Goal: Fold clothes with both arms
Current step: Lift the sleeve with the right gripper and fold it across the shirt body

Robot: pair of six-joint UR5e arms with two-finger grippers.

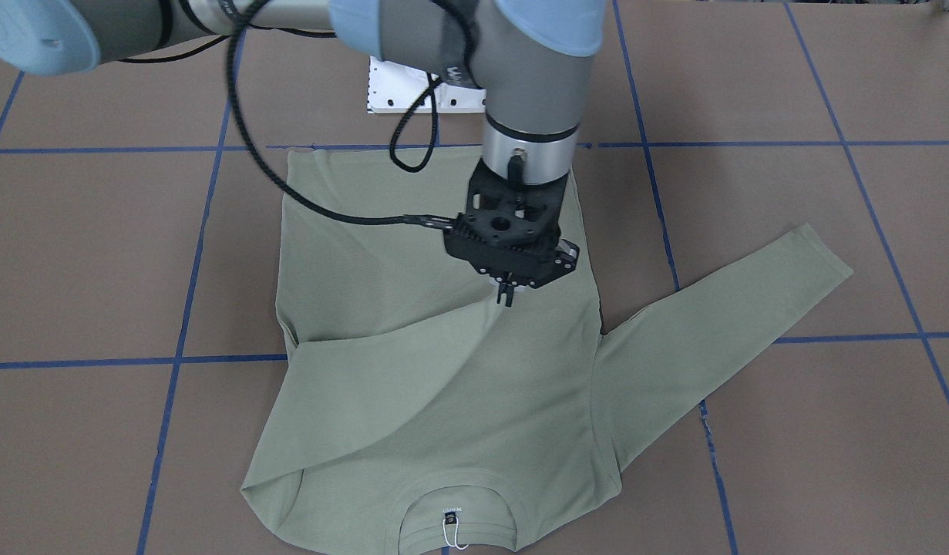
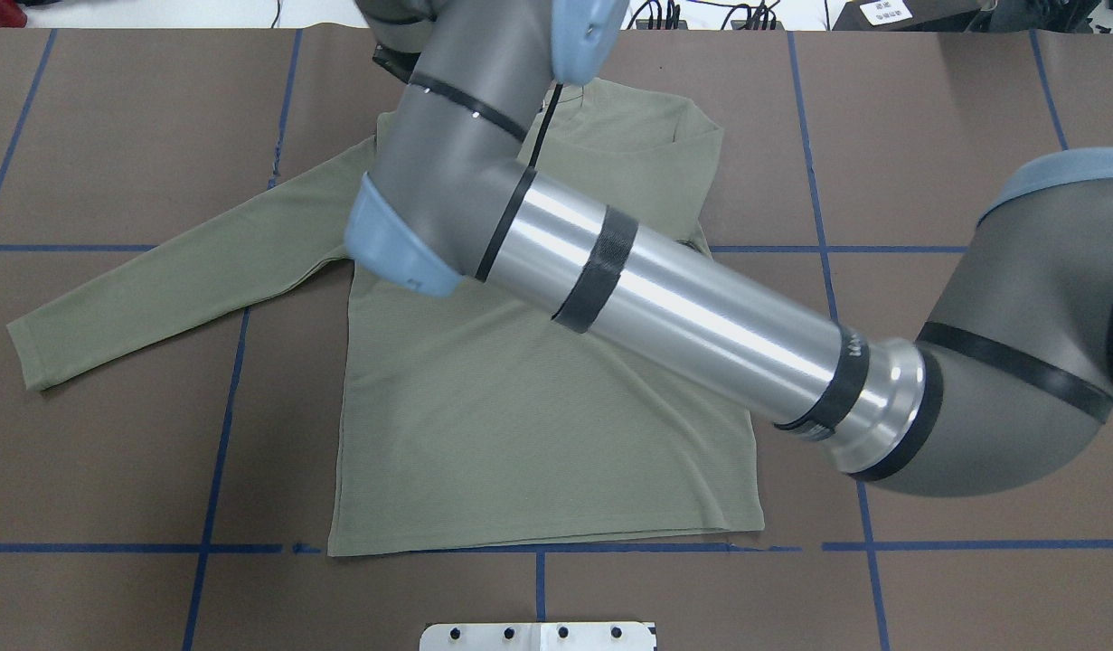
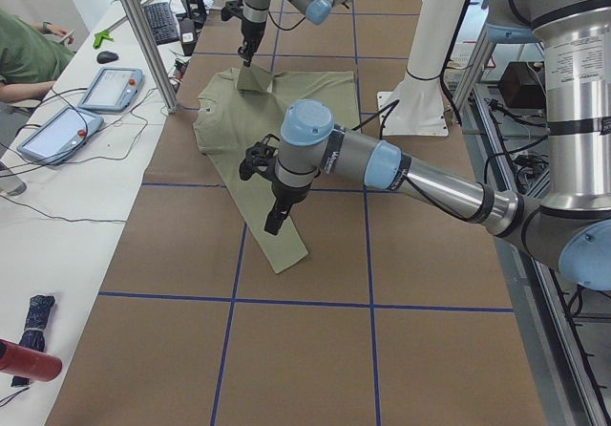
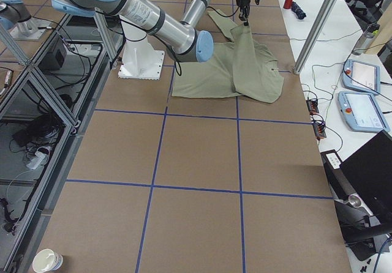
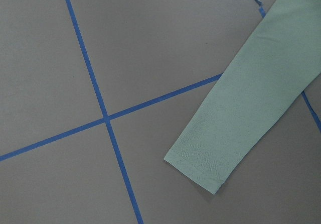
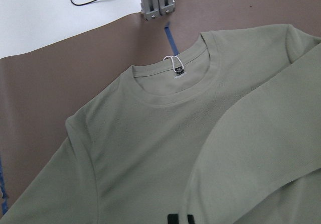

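The sage-green shirt (image 1: 443, 401) lies flat on the brown table, neck toward the operators' side, with its black neck label (image 1: 452, 512). My right gripper (image 1: 507, 297) is shut on the cuff of one sleeve, held a little above the middle of the shirt body. This also shows in the right wrist view (image 6: 178, 219) and in the exterior right view (image 4: 245, 21). The other sleeve (image 1: 752, 308) lies stretched out flat. My left gripper (image 3: 274, 223) hangs over that sleeve's cuff (image 5: 200, 163). I cannot tell whether it is open or shut.
The white pedestal base (image 1: 412, 92) stands just behind the shirt's hem. The right arm (image 2: 683, 307) reaches across above the shirt. Aluminium frame posts (image 3: 143, 34) and a side table with tablets (image 3: 105, 87) and a person (image 3: 24, 58) lie beyond the shirt's neck side.
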